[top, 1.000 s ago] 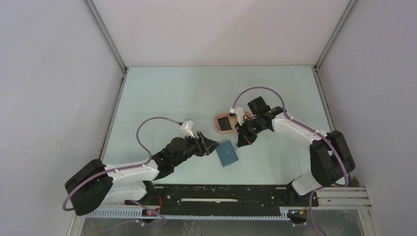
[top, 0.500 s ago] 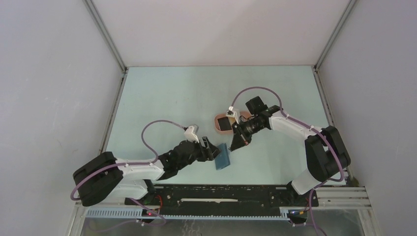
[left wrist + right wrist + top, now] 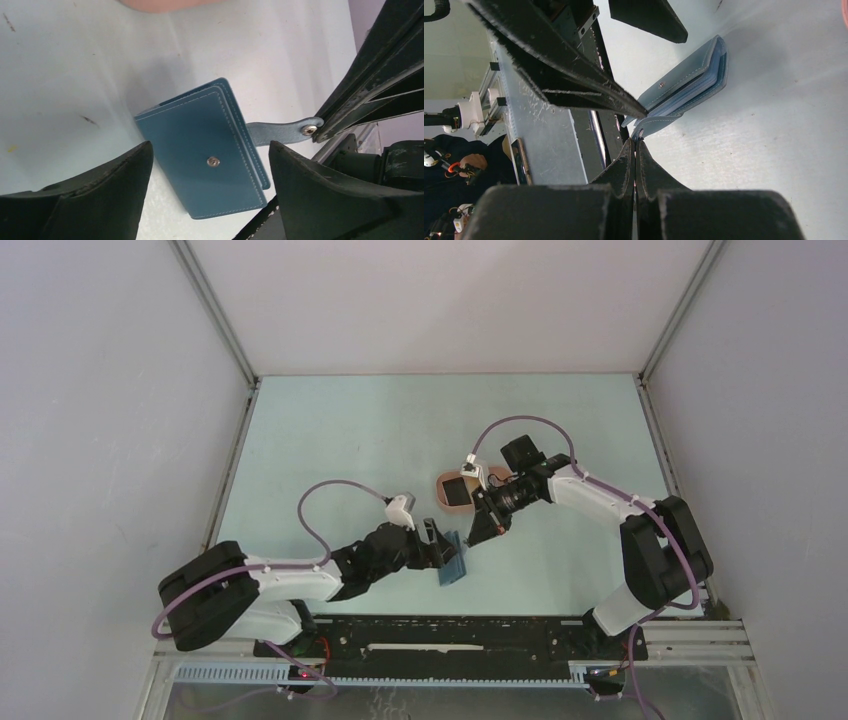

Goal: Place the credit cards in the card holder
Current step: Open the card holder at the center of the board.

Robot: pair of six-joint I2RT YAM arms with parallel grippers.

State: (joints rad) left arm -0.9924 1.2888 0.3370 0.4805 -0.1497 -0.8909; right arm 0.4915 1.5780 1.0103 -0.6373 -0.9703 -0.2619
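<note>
two shifts — left gripper (image 3: 440, 547) has spread wide and moved down to straddle the folded blue card holder (image 3: 202, 150) above the table (image 3: 350, 440), right gripper (image 3: 634, 145) stays pinched on its snap tab (image 3: 272, 133) — likely bracing to open it; black credit card (image 3: 456, 490) waits in the pink tray (image 3: 441, 502).

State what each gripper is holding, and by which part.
Right gripper pinches the small blue leather-like card holder by its snap tab. Left gripper, open around it, holds nothing.

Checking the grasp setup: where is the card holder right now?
In the top view the card holder is held tilted front-centre above the table, between the fingers of the open left gripper; the right gripper pinches its snap tab.
</note>
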